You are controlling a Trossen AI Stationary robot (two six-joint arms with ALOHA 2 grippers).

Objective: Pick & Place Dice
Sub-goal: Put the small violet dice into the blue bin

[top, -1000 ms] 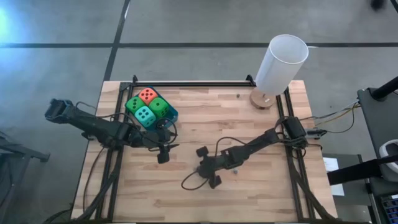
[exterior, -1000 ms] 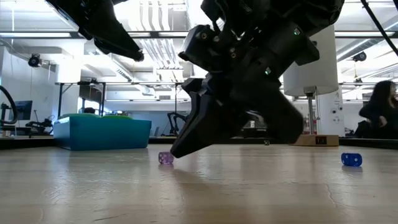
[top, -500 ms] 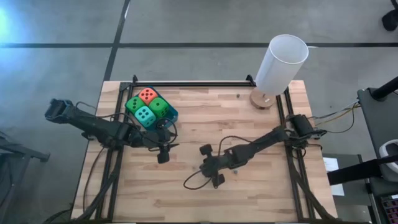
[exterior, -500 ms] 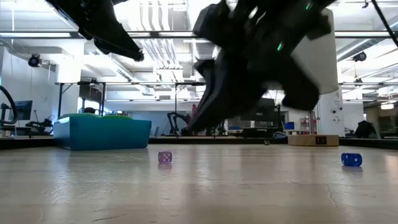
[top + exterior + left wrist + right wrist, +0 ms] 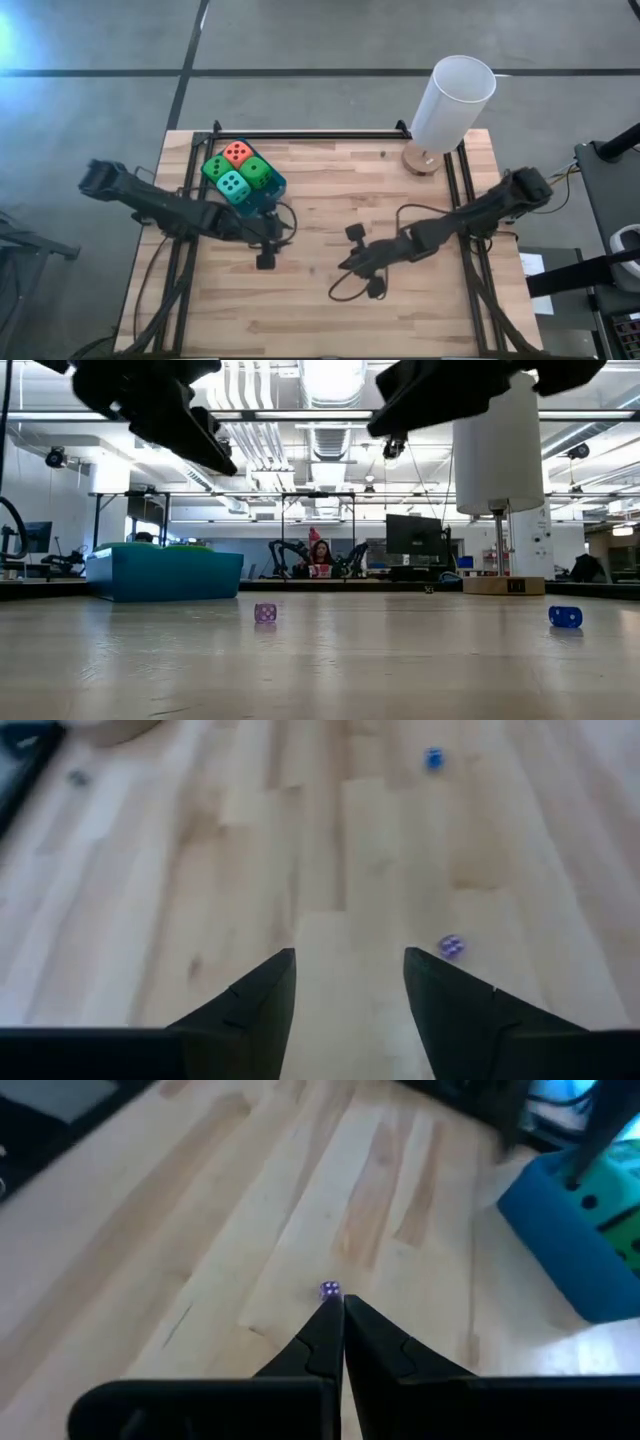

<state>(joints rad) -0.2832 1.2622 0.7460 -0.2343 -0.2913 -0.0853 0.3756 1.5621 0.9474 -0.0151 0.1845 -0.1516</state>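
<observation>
Four soft dice lie packed in the blue tray (image 5: 278, 184) at the table's far left: orange-red (image 5: 237, 153), two green (image 5: 213, 168) (image 5: 257, 172), teal (image 5: 232, 184). The tray (image 5: 165, 575) also shows in the low view, and its corner (image 5: 560, 1250) in the right wrist view. My left gripper (image 5: 270, 240) (image 5: 350, 955) hovers open just near-side of the tray. My right gripper (image 5: 350, 264) (image 5: 341, 1302) is shut and raised over the table's middle, holding nothing. A tiny purple die (image 5: 265, 613) (image 5: 330, 1290) (image 5: 451, 946) rests on the wood.
A tiny blue die (image 5: 565, 617) (image 5: 433, 758) lies on the table toward the right. A white cylinder lamp (image 5: 450, 105) on a wooden base stands at the far right corner. Black rails (image 5: 300, 135) frame the table. A person (image 5: 320, 555) sits far behind.
My right arm has pulled back toward the table's right edge and risen, leaving the low view's centre; the purple die it hovered by stays in place. My left arm has shifted slightly toward the near side.
</observation>
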